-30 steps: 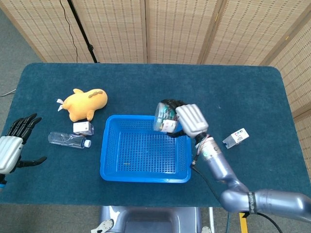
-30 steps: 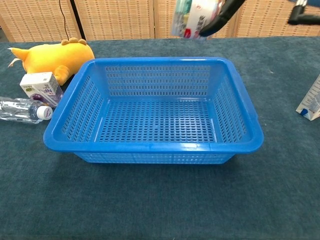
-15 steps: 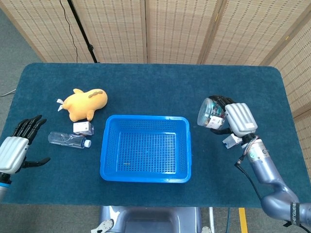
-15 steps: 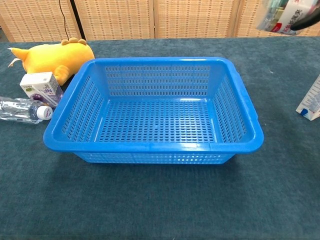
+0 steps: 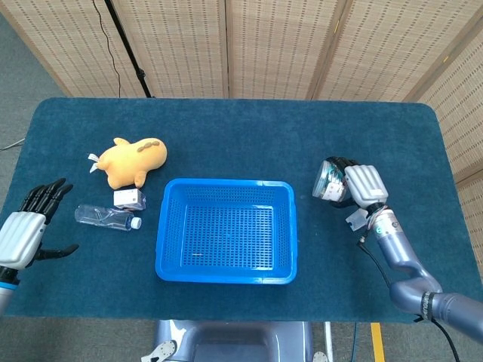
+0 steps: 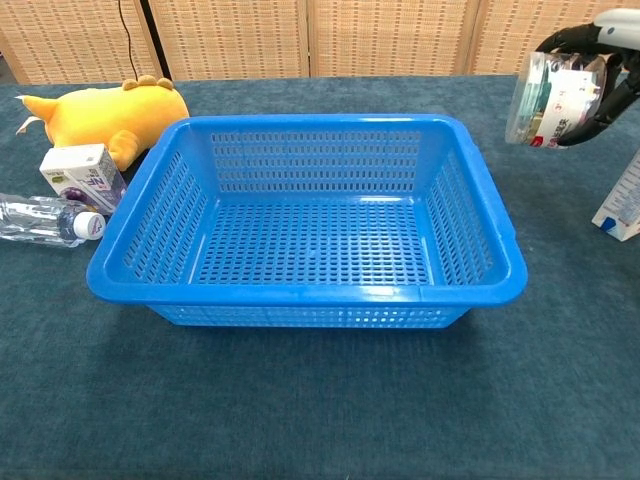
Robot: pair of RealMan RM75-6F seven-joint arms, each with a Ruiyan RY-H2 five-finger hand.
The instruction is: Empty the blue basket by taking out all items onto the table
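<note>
Two robot hands are in my feeds: my right robot hand [image 5: 361, 186] grips a clear plastic jar with a printed label [image 5: 329, 184], carried above the tabletop [image 5: 226, 128] to the right of the blue basket [image 5: 226, 230] and just beside a small white carton [image 5: 356, 219]. My left robot hand [image 5: 24, 228] hovers at the far left edge, fingers spread, holding nothing. I see a yellow plush toy [image 5: 132, 161], a small juice box [image 5: 130, 199] and a clear water bottle [image 5: 108, 217] lying left of the basket.
</note>
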